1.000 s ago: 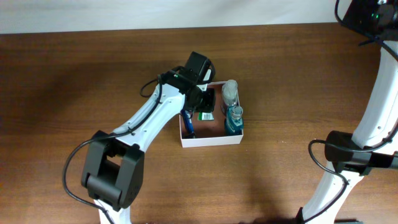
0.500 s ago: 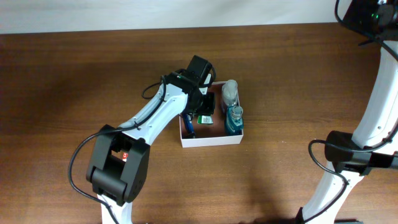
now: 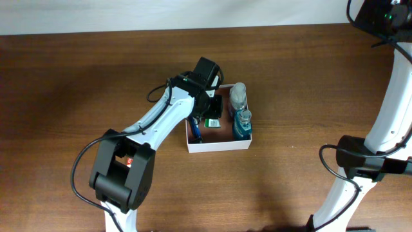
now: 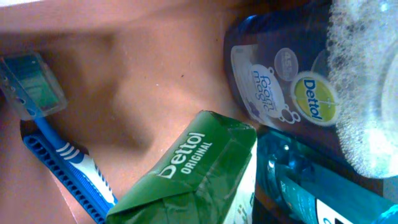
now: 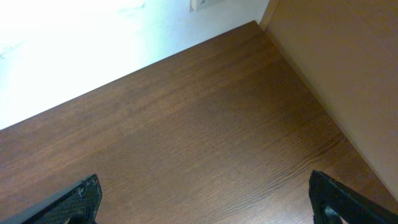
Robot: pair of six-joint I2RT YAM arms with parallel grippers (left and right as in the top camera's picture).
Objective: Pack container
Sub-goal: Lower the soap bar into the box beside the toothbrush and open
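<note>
The square shallow white-walled container with a reddish-brown floor sits on the brown wooden table. It looks like thin card: light, easily bent and weighted toward its bottle side, so it is best gripped low at a corner or supported from underneath.

The left gripper hangs inside the container over its far-left part, and its jaws stand nearly closed.

- **Left wall:** a blue toothbrush lies along it.
- **Middle:** a green Dettol soap pack, crowding any grasp there.
- **Right wall:** a teal mouthwash bottle and a clear foam-soap bottle.

The right gripper is well to the container's right, with its jaws wide apart and nothing between them.
</note>
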